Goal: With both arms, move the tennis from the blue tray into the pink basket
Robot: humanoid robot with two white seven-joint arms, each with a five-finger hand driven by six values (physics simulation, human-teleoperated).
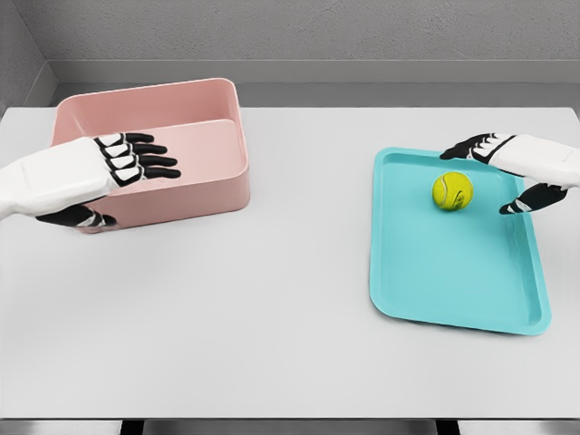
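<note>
A yellow tennis ball lies in the upper part of the blue tray on the right of the table. My right hand hovers just right of the ball, fingers spread open, thumb below and fingers above, not touching it. The pink basket stands at the back left, with nothing visible inside. My left hand hangs over the basket's front left part, fingers stretched flat and open, holding nothing.
The white table stretches between basket and tray. Its front edge runs along the bottom of the view. A grey wall stands behind the table.
</note>
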